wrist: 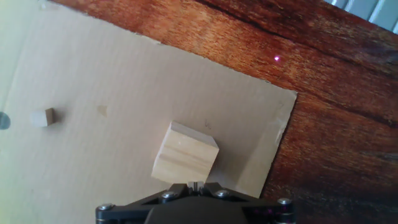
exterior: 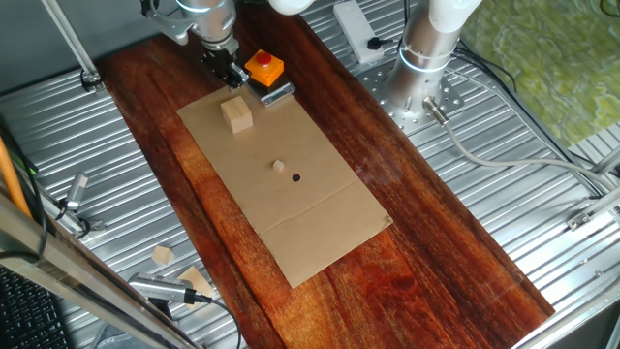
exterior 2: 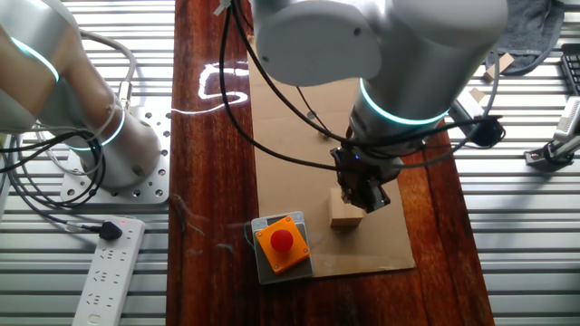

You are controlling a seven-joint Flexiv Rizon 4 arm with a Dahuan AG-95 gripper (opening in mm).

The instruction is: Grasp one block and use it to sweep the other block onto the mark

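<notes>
Resting on a flat tan cardboard sheet (exterior: 291,194) spread over the dark reddish wooden table (exterior: 426,242): the larger pale tan wooden cube (exterior: 236,114), the tiny pale tan wooden cube (exterior: 278,166) and the small round black dot (exterior: 296,177). Larger cube near the sheet's far end, toward the far edge of the table in one fixed view; tiny cube well apart from it, nearer the middle of the sheet. Black dot just beside the tiny cube, on its near-right side, not touching. Tiny cube not on the dot.

Hovering past the larger cube, toward the far edge of the table: the black two-finger claw (exterior: 227,70) on the silver-white arm, apart from the cube in that view. Seen from the hand view, larger cube (wrist: 185,157) right in front of the claw body, tilted cornerwise to it, tiny cube (wrist: 42,117) far off to the left. Fingers closed narrow with nothing between them (tips meeting at the bottom edge of the hand view). From the other fixed view, claw (exterior 2: 361,195) overlapping the top of the cube (exterior 2: 345,215); contact impossible to tell there.

Beside the claw, at the sheet's far corner: an orange box with a red button (exterior: 264,68) on a grey metal plate. Off the table's near-left edge, on the ribbed metal surface: irregular pale wood scraps (exterior: 163,255).
</notes>
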